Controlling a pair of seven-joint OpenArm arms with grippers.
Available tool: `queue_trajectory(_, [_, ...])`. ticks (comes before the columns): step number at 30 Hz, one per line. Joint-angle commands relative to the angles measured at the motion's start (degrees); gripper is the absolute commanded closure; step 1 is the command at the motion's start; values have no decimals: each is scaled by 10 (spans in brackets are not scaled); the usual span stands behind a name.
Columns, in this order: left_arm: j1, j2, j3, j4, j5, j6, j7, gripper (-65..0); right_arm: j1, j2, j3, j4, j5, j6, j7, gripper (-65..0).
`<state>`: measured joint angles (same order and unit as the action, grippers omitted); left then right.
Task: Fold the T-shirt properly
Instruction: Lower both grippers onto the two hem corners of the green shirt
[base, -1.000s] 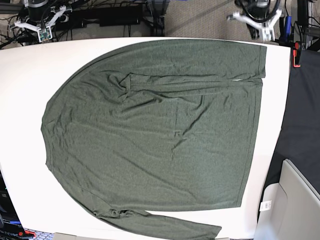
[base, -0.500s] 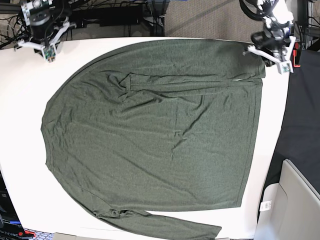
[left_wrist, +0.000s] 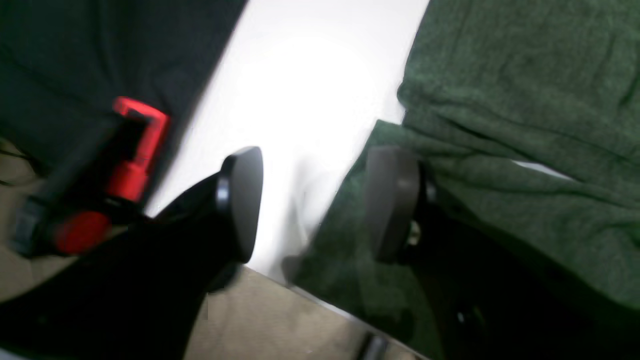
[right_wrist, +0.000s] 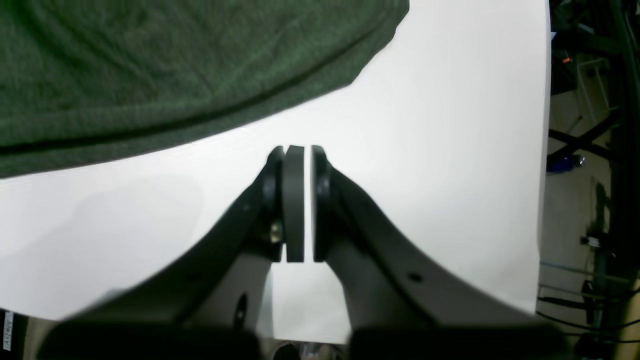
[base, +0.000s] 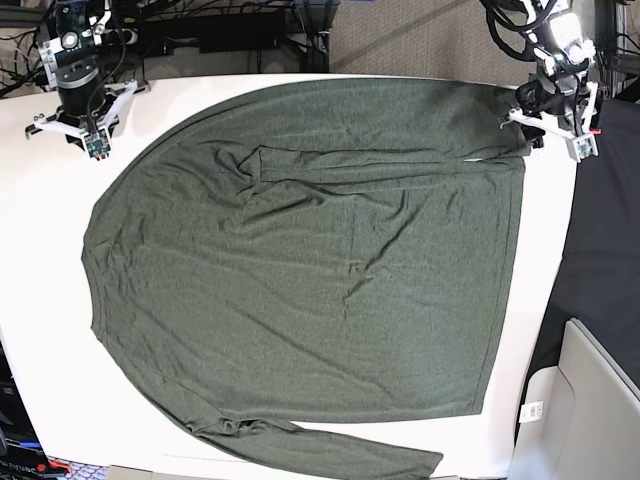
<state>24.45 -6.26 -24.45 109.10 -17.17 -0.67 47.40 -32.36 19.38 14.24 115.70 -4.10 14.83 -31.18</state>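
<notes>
- The T-shirt (base: 310, 270) lay spread flat across the white table (base: 40, 250), one sleeve laid alongside its body.
- It looked thin, soft and light; it would likely sag and wrinkle, so corners and hems seemed the best holds.
- The left gripper (left_wrist: 315, 205) stood spread at the shirt's corner, holding nothing.
- The right gripper (right_wrist: 298, 200) hung pressed together over bare table, beside the shirt's edge.

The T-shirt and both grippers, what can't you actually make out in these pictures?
- T-shirt: lower sleeve's cuff is cut off by the base view's bottom edge.
- Left gripper: open; motion blur in the left wrist view hides whether a finger touches the fabric.
- Right gripper: shut over bare table; it is not touching the table.
- Neckline: not discernible in any view.
</notes>
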Motion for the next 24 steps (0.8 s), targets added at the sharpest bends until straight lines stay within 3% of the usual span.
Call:
queue_trajectory(1, [-1, -7, -5, -3, -16, 0, -11, -324, 3, -3, 4, 12, 1, -5, 10, -64])
queue_trajectory(7, [-1, -29, -6, -57, -81, 0, -16, -324, 9, -20, 4, 12, 1, -5, 11, -213])
queue_trajectory(19, [14, -29, 0, -98, -140, -1, -11, -324, 9, -21, 4, 12, 1, -5, 11, -217])
queue_trajectory(21, [22, -27, 1, -100, -140, -23, -13, -324, 9, -21, 5, 12, 1, -5, 11, -217])
queue_trajectory(24, [28, -25, 1, -100, -140, -90, -10, -323, 9, -21, 5, 12, 1, -5, 11, -217])
